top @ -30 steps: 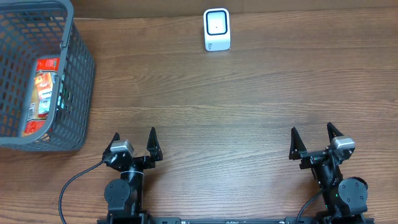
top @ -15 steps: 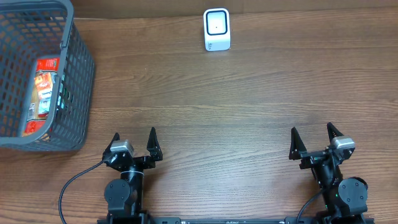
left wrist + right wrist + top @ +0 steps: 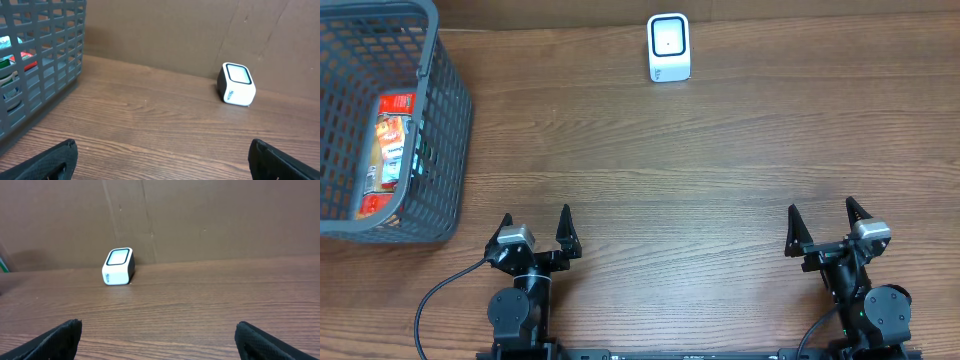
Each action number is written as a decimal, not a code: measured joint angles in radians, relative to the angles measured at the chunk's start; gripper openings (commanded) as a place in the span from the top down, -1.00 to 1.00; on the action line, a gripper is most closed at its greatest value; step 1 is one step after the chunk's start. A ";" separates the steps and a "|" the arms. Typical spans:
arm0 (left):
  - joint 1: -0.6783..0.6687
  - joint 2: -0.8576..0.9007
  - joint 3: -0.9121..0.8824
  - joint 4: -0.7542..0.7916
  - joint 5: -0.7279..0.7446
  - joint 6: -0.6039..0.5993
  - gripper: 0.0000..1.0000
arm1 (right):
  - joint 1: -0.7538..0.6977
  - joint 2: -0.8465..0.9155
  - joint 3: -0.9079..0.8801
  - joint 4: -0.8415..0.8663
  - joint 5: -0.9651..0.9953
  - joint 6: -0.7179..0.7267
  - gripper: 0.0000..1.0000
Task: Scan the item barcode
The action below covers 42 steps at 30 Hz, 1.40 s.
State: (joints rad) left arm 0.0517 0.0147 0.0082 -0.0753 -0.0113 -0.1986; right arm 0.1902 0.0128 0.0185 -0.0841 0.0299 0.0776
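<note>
Left gripper (image 3: 535,215) low at the near edge, left of centre: jaws spread as wide as they go, nothing between them, bare table (image 3: 670,170) ahead. Right gripper (image 3: 821,207) at the near edge on the right: likewise wide open and empty. In each wrist view, only dark fingertips (image 3: 50,162) at the bottom corners, well apart, wood grain between. Item (image 3: 390,135): red and orange packets lying inside the grey mesh basket (image 3: 450,130) at the far left corner, well apart from both grippers; barcode too small to make out. Scanner (image 3: 669,47): small white box with a dark-rimmed window, standing at the far edge near the middle, just before the brown wall (image 3: 200,220), well apart from basket and grippers.
</note>
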 measured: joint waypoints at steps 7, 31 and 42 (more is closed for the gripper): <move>0.000 0.000 0.000 -0.002 0.000 0.000 -1.00 | 0.000 0.000 0.000 0.000 0.000 0.000 -1.00; 0.000 0.000 0.000 -0.001 0.037 -0.004 -1.00 | 0.000 0.000 0.000 0.000 0.000 0.000 -1.00; 0.000 0.000 0.074 -0.183 0.218 -0.170 -0.99 | 0.000 0.000 0.000 0.000 0.000 0.000 -1.00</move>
State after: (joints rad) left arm 0.0517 0.0147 0.0826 -0.2588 0.2070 -0.3683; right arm 0.1902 0.0128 0.0185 -0.0837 0.0299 0.0776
